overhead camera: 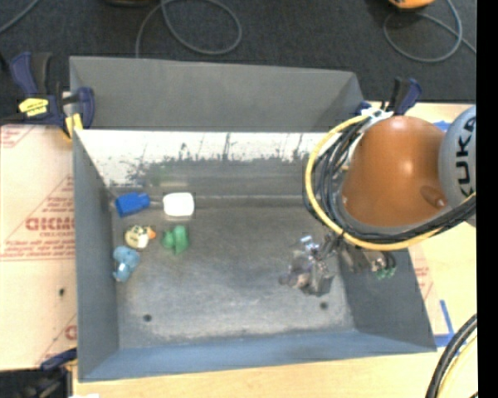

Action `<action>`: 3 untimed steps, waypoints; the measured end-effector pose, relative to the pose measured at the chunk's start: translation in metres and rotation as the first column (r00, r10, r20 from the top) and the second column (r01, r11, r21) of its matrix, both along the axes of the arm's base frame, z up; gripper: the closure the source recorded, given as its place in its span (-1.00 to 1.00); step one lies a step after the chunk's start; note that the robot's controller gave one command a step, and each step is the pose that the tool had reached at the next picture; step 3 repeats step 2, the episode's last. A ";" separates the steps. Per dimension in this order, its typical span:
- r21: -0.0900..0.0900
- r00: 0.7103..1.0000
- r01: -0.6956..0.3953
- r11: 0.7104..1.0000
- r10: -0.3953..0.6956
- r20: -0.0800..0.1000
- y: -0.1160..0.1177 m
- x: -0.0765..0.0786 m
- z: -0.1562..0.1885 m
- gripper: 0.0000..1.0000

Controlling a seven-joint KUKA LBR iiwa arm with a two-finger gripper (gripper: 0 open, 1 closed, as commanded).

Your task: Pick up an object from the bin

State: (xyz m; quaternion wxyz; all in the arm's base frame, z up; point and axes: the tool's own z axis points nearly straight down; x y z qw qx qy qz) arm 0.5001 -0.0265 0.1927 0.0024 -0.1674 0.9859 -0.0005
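Well right of the white rounded block (178,205), the gripper (312,268) hung low over bare floor of the grey metal bin (232,305).
Couldn't tell if it was open or closed, tbh. Everything pickable sat by that block: a blue rectangular block (131,204) just left of it, a small green plastic figure (176,239) just below, a yellowish-white lump (137,237) and a pale blue piece (124,262) below-left. I'd say cross over, centre on one piece standing apart, like the green one, then drop straight down.
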 end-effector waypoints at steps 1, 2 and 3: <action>0.000 1.000 0.000 1.000 0.000 0.000 0.000 0.000 0.000 1.00; 0.000 1.000 -0.020 1.000 0.020 -0.005 -0.001 0.001 0.046 1.00; 0.000 1.000 -0.020 1.000 0.020 -0.005 -0.001 0.001 0.046 1.00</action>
